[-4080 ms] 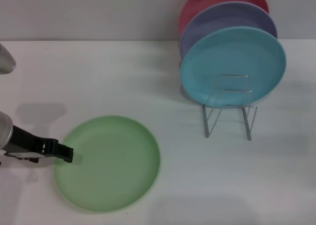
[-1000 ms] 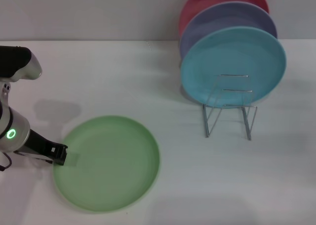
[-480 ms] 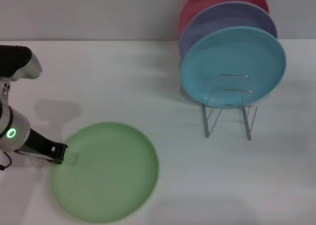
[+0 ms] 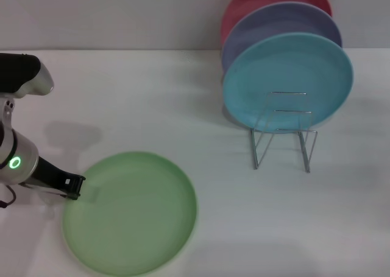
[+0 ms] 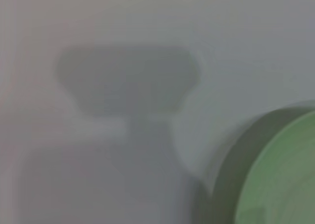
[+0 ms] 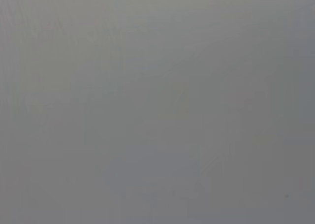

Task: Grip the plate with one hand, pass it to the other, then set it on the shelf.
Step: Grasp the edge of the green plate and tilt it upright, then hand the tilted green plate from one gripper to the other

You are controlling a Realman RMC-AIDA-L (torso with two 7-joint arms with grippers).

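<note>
Left pincer [image 4: 74, 187] low, clamping plate [image 4: 131, 213] left rim.

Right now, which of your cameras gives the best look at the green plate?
The head view: it shows the whole green plate on the table, with the left hand at its rim. The left wrist view catches only a blurred slice of its edge. The right wrist view shows nothing of it.
</note>
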